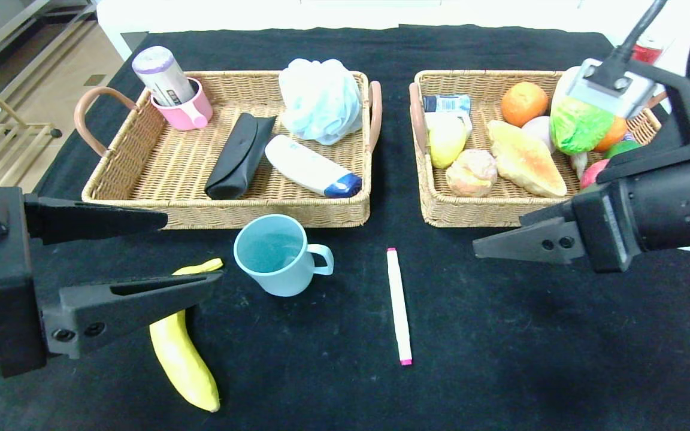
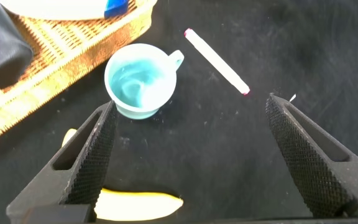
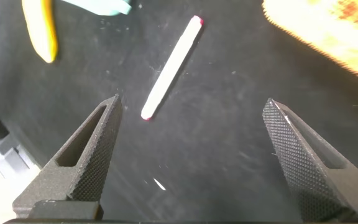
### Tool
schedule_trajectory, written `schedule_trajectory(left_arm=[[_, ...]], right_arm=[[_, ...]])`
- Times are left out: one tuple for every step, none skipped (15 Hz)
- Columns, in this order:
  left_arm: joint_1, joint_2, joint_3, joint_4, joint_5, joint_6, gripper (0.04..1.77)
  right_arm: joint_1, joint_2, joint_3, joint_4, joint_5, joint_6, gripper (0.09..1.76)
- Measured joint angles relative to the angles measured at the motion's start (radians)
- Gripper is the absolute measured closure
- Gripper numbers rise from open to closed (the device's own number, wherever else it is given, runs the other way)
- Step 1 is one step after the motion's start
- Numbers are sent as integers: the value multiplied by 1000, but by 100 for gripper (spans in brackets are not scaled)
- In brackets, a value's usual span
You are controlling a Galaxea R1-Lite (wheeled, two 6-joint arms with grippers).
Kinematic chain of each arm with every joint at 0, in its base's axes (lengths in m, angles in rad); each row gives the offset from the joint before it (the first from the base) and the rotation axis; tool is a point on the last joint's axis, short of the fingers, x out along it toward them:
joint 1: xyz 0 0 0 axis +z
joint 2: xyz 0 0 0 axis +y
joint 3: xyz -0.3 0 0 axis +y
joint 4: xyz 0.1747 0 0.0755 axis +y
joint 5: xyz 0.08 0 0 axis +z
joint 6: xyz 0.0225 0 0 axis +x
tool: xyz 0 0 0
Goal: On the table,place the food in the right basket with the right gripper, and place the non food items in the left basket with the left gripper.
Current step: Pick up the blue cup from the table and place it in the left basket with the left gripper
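A yellow banana (image 1: 183,353), a teal cup (image 1: 270,254) and a white marker (image 1: 399,305) lie on the black table in front of the baskets. My left gripper (image 1: 194,248) is open and empty, hovering above the banana's far end, just left of the cup. In the left wrist view the gripper (image 2: 190,102) stands over bare cloth, with the cup (image 2: 140,81), the marker (image 2: 216,61) and the banana (image 2: 138,205) around it. My right gripper (image 1: 536,214) is open and empty, to the right of the marker (image 3: 171,67), by the right basket's front.
The left basket (image 1: 141,200) holds a pink cup with a tube, a black case, a white bottle and a blue bath puff. The right basket (image 1: 435,209) holds bread, fruit, a lettuce and other food. The table's front right is bare black cloth.
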Motion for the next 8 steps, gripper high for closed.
schedule_trajectory(left_arm=[[1,1,1,0,1,-3,9],[1,2,2,1,3,-6,9],[1,4,2,5,5,-13,9],[1,6,0,32,8,-21,9],[1,10,-7,58,14,-26,9],[1,16,-13,80,25,-27,9],[1,20,-16,85,41,-27,9],[1,26,-16,86,54,-27,9]], right_arm=[[-32,-25,10,0,26,-30,18],[-63,-47,19,-2,51,-59,18],[-97,-70,27,-2,89,-89,17],[-133,-90,37,-3,135,-119,17],[-170,-110,49,-4,182,-159,17],[-208,-128,63,-4,233,-203,16],[-246,-145,76,-4,282,-249,16],[-284,-161,91,-5,330,-297,16]])
